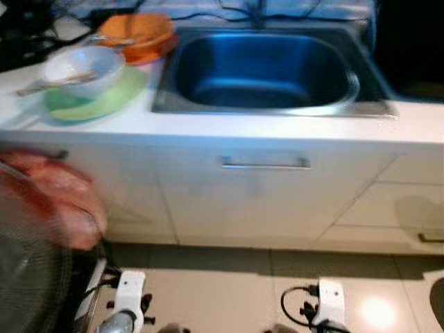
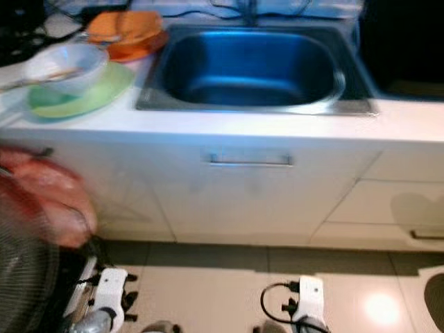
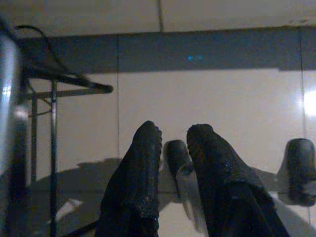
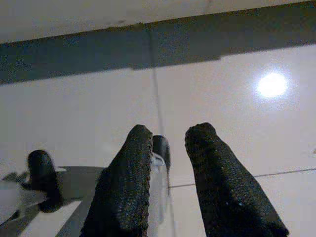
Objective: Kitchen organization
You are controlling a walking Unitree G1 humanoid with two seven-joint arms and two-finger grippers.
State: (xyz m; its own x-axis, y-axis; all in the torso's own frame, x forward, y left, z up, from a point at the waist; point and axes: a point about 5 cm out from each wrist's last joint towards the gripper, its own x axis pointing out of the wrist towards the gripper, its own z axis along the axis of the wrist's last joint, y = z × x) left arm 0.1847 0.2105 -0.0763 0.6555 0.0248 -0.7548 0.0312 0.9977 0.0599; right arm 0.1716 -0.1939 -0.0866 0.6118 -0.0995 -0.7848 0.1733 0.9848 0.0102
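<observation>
while both arms are moving, left gripper [image 3: 173, 143] and right gripper [image 4: 169, 140] parted and empty, the white bowl [image 1: 83, 69], green plate [image 1: 118, 97] and what looks like an orange dish [image 1: 139, 35] wait untouched beside the steel sink [image 1: 263, 69].

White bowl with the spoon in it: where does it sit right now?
In the left eye view the white bowl sits on a green plate on the counter, left of the sink, just in front of the orange bowl.
</observation>
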